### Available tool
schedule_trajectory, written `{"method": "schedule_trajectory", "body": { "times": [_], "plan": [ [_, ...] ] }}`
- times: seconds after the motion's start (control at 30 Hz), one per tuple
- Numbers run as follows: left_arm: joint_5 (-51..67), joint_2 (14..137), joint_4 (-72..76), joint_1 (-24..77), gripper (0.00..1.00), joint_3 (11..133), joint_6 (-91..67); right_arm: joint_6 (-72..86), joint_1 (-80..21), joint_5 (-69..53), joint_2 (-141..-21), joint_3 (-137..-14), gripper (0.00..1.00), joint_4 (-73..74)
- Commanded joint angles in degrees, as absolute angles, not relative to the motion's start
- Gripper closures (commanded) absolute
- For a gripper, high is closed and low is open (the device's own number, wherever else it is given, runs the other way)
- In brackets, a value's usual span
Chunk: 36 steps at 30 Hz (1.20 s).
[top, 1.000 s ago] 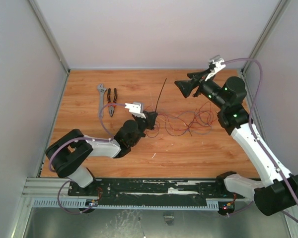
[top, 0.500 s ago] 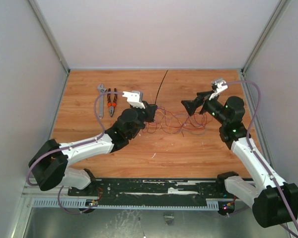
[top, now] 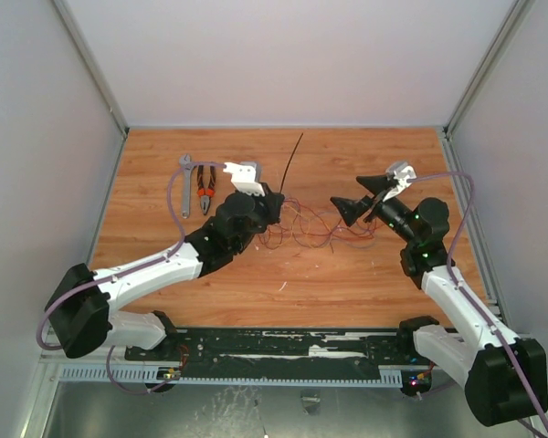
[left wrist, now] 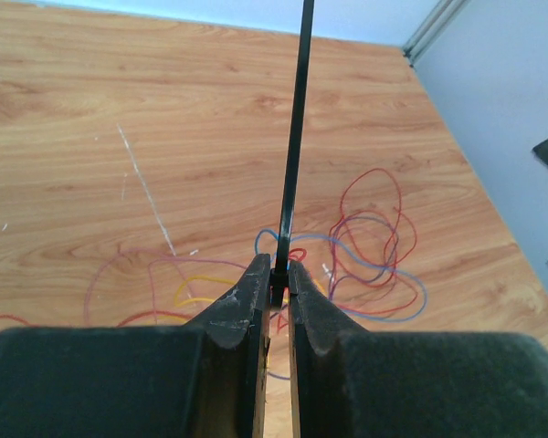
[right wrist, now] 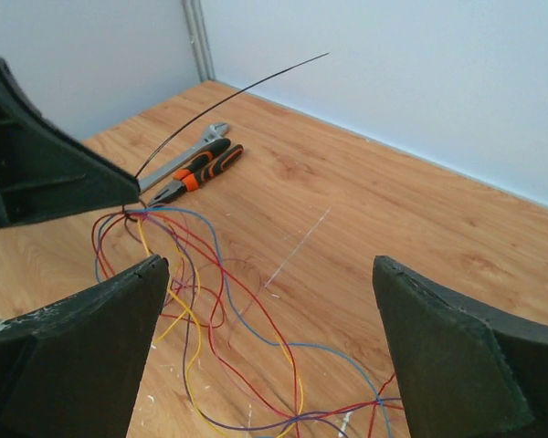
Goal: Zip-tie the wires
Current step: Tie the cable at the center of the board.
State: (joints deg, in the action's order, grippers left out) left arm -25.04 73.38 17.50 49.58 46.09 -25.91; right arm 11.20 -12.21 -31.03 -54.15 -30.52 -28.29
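Black zip tie (left wrist: 293, 137) sits pinched in your left gripper (left wrist: 279, 285) above the wires (top: 315, 230); your right gripper (right wrist: 269, 266) gapes wide and empty, so cinching looks undone.

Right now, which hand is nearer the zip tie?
Left. The left hand is shut on the zip tie at its near end, and the strip sticks out past its fingertips. The right hand hangs open to the tie's right, apart from it.

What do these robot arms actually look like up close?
The left arm and right arm have white shells and chunky black joints. A lilac cable loops along each. Each ends in two black wedge-shaped fingers, with a white camera block behind.
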Motion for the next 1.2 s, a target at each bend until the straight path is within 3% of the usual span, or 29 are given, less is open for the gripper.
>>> {"method": "schedule_trajectory", "body": {
  "times": [0.0,0.37,0.67,1.17],
  "plan": [
    [-25.54,71.93,15.35,49.31,1.00,50.77,-25.60,9.99,-11.87,-37.05,-54.77,-29.36,0.07,-32.34],
    [-25.36,71.87,12.57,49.28,1.00,55.29,-24.91,9.78,-12.03,-42.19,-57.48,-28.88,0.09,-32.08],
    [-25.75,70.36,12.30,49.29,1.00,54.61,-24.59,10.54,-11.99,-42.92,-64.58,-30.98,0.25,-33.54],
    [-25.25,69.32,12.17,49.23,1.00,54.23,-25.10,2.15,-15.04,-38.58,-83.67,-37.54,0.16,-38.92]
  ]
}}
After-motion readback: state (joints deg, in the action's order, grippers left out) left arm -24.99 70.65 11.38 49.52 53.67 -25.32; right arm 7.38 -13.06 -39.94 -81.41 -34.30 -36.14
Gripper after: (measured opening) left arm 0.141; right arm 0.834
